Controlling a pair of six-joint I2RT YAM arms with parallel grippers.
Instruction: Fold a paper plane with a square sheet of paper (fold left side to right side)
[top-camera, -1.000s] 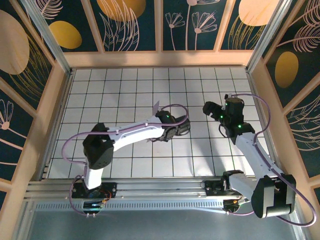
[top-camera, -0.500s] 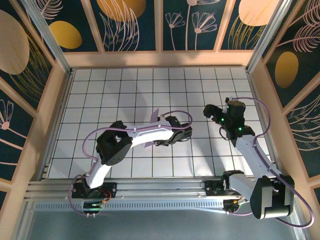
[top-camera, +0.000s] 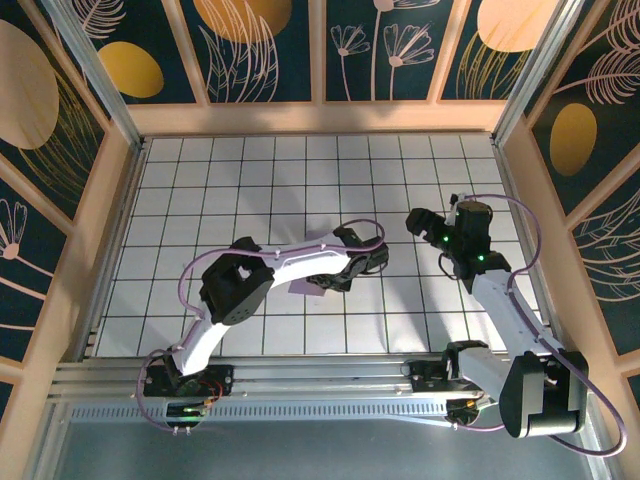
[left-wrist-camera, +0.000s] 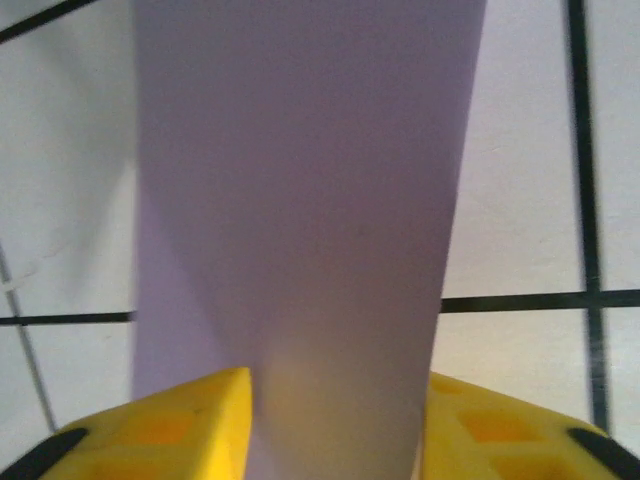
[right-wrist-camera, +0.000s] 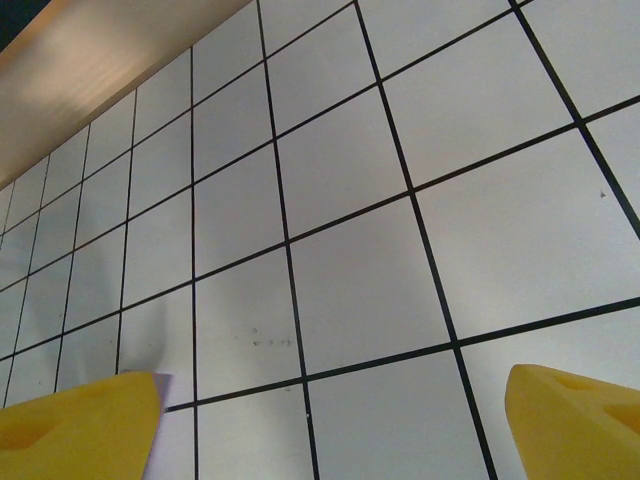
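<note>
With the left-to-right fold in hand, the square sheet of paper (top-camera: 306, 288) lay mid-way across the tabletop (top-camera: 200, 200) at the left end effector (left-wrist-camera: 335, 385), grip or release impossible to tell, the right end effector (right-wrist-camera: 335, 385) spread empty at its 2 o'clock; next, likely, pressing the crease.

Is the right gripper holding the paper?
No, the right gripper stands open over white tiles, with nothing between its fingers.

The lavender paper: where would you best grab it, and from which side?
Likely the narrow end of the square sheet of paper, approached along its length as the left gripper is placed: that end is a short side of the folded strip, while the long sides run over the table.
</note>
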